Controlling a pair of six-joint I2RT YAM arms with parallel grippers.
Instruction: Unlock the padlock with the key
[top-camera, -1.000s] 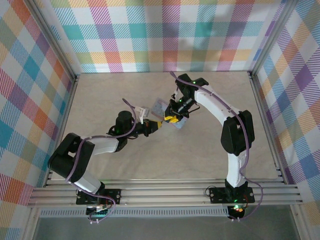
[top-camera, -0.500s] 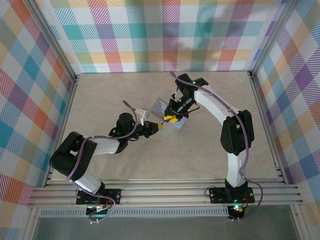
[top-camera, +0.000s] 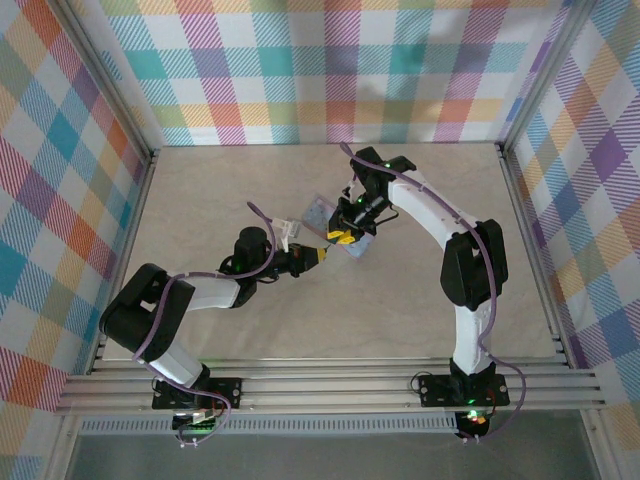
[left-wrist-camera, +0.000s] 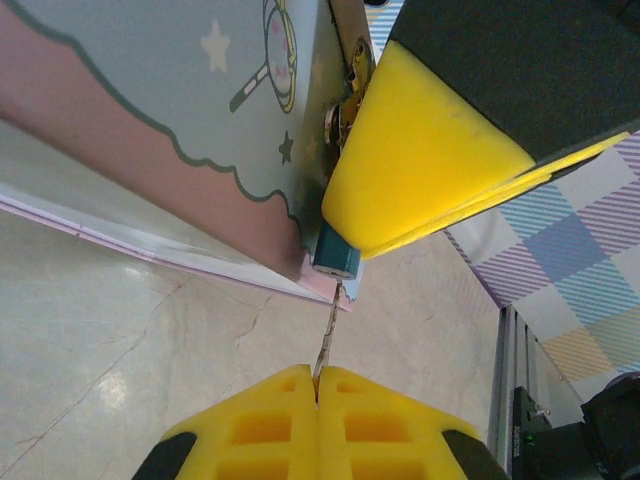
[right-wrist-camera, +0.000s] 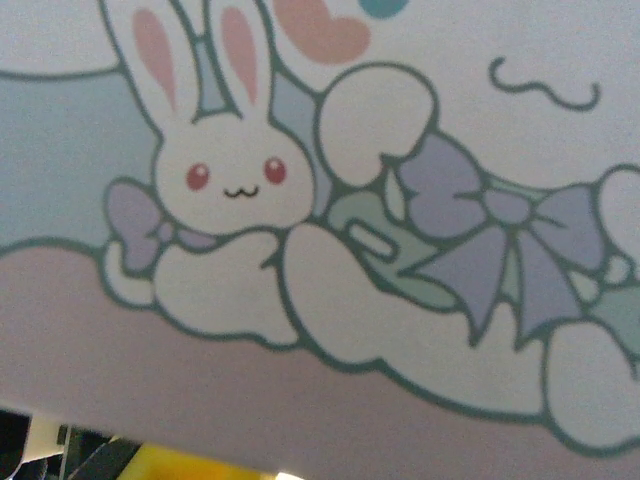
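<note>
In the left wrist view the tiny teal-dark padlock (left-wrist-camera: 335, 262) hangs at the corner of the pastel tin box (left-wrist-camera: 150, 120), below its metal hasp (left-wrist-camera: 347, 108). My left gripper (left-wrist-camera: 318, 378) is shut on a thin metal key (left-wrist-camera: 327, 335), whose tip meets the padlock's underside. My right gripper (left-wrist-camera: 348, 238) presses its yellow fingers (left-wrist-camera: 430, 150) together over the padlock's top, and the lock's body pokes out below them. From above, the left gripper (top-camera: 316, 254) and the right gripper (top-camera: 341, 238) meet at the box (top-camera: 322, 212). The bunny-pictured lid (right-wrist-camera: 330, 200) spreads across the right wrist view.
The box is held up by the right gripper above the middle of the beige tabletop (top-camera: 420, 300). Plaid walls (top-camera: 330, 70) and an aluminium frame (top-camera: 530, 250) close in the workspace. A frame rail (left-wrist-camera: 505, 400) stands at the right of the left wrist view. Bare table lies around both arms.
The left arm's elbow has shifted slightly and its gripper has edged a little toward the box with the key. The right arm and the box have stayed put.
</note>
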